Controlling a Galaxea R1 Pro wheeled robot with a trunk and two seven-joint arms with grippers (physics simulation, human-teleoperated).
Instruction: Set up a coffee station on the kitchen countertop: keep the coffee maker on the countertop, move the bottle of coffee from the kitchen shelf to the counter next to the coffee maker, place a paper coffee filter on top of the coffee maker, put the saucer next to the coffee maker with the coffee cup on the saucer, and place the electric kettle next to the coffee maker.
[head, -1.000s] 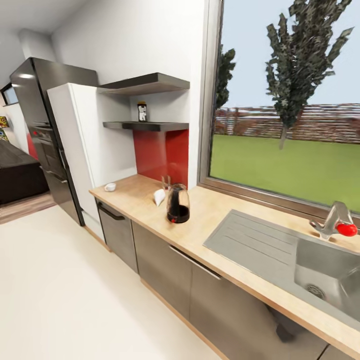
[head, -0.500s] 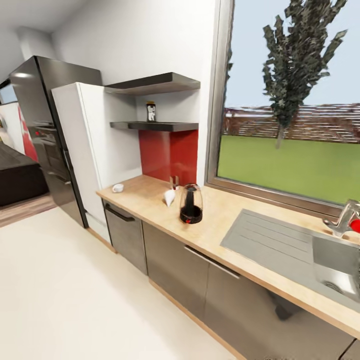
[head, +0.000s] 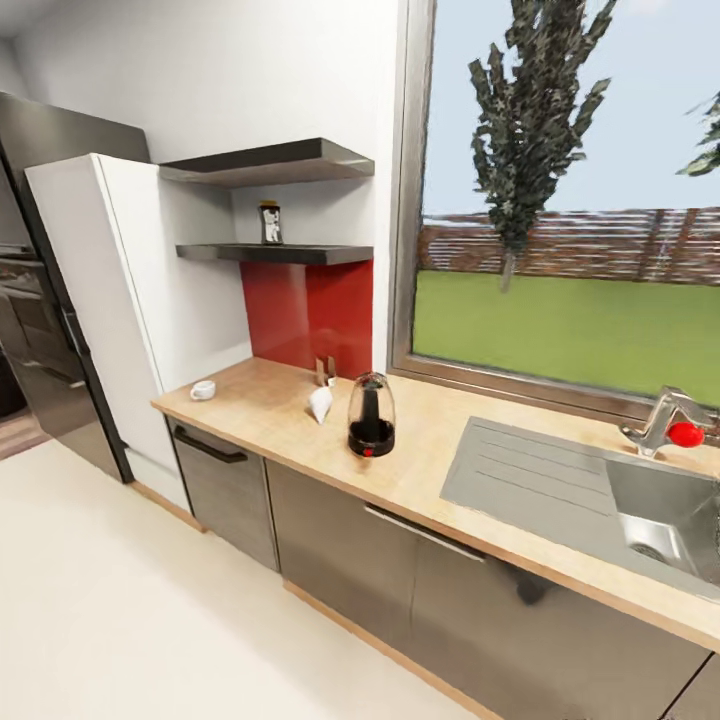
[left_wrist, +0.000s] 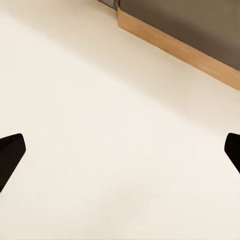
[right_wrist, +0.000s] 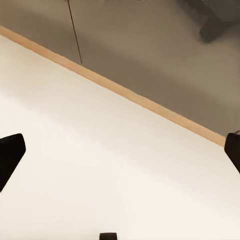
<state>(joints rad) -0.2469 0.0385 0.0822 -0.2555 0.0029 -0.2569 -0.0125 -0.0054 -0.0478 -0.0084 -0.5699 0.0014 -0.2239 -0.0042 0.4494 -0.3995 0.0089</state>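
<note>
The table (head: 280, 405) is a long slab of pale beige wood grain over flat grey cabinet fronts, with a ribbed steel sink (head: 560, 485) set into it beside a chrome tap carrying a red knob. On it stands the kettle (head: 371, 415), a rounded jug of smoky clear glass on a black base with a small red switch. Just beside it, toward the wall, lies the filter (head: 320, 403), a white paper cone on its side, and a small tan box-like thing stands behind the cone. Well apart, near the table's end by the tall white cabinet, sits the small white cup (head: 203, 390); whether a saucer lies under it is too small to tell. Above, the shelf (head: 265, 254) is a thin glossy black slab over a red wall panel, and the bottle (head: 270, 222), a dark jar with a white label, stands upright on it.

The left claw (left_wrist: 120, 152) is spread wide, its dark fingertips at the frame's edges, holding nothing above the cream floor. The right claw (right_wrist: 120, 152) is likewise wide and empty over floor beside a wooden plinth.
</note>
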